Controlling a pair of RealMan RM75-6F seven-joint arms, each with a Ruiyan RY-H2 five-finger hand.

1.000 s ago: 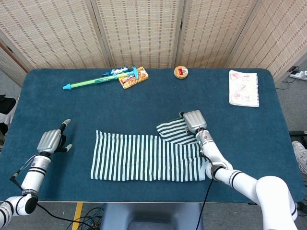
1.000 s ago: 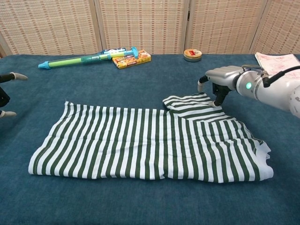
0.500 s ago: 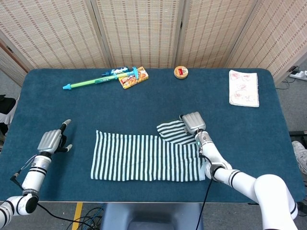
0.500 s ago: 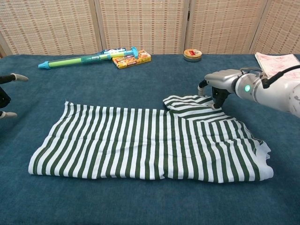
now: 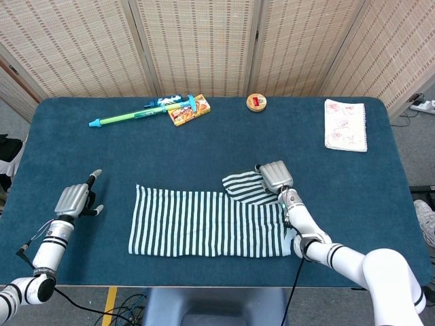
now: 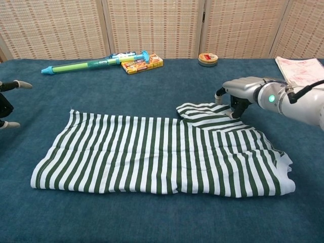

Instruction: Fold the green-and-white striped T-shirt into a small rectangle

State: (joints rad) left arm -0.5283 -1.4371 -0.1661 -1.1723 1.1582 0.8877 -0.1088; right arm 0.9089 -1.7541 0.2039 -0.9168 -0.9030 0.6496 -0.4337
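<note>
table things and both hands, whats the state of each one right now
T-shirt: flat, folded into a long band, sleeve sticking out at the far edge.
Right robot hand: on the sleeve, fingertips touching it; grip unclear.
Left robot hand: open, off the shirt.
Tin: lid on.
Notebook: closed.

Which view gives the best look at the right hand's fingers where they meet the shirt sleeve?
The chest view: it sees the right hand from the side, fingers curled down at the sleeve of the striped T-shirt. The head view looks down on the back of the hand, hiding the fingertips; whether the cloth is pinched cannot be told.
</note>
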